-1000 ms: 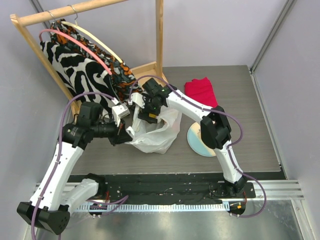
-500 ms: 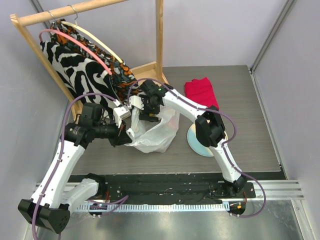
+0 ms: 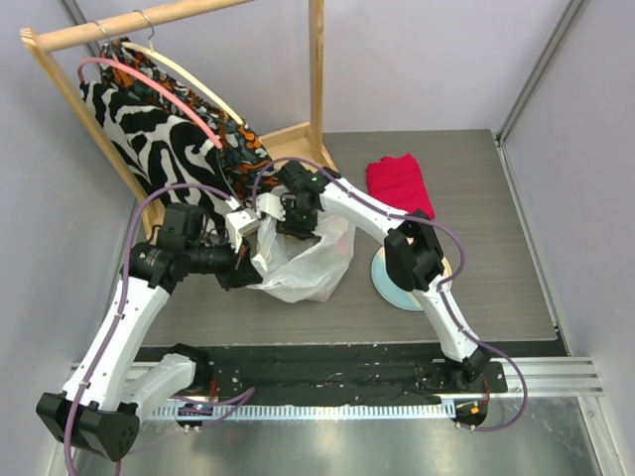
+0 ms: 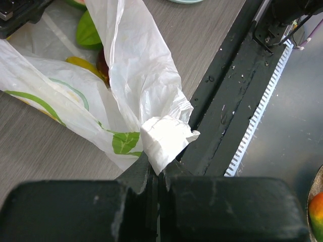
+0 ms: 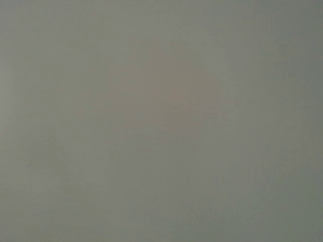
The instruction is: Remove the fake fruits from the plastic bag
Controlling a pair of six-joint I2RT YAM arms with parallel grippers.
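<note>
Top external view: the plastic bag (image 3: 310,260) lies slumped on the counter (image 3: 486,258) between the two arms, its mouth turned up and toward the far-left side. The left fingers (image 4: 141,176) are pressed together on a folded white scrap of the bag's rim, holding that edge out to the left. The right fingers (image 3: 296,228) reach down from the far side into the open mouth. Their own camera shows only blank grey, so whether they are spread or closed on anything cannot be told.

From the left wrist, the fake fruits (image 4: 83,63) show plainly through the bag's open mouth: a yellow piece, a dark red one (image 4: 103,68) touching it, and a green piece (image 4: 88,33) just beyond. All sit deep in the bag's belly, well apart from the pinched rim and on the right arm's side.

By this layout, the right arm is the nearer one and the fruits lie below and ahead of its fingers, down the bag's length. The left arm's part appears to be keeping the mouth open. A pale plate (image 3: 399,288) waits just to the right of the bag.
</note>
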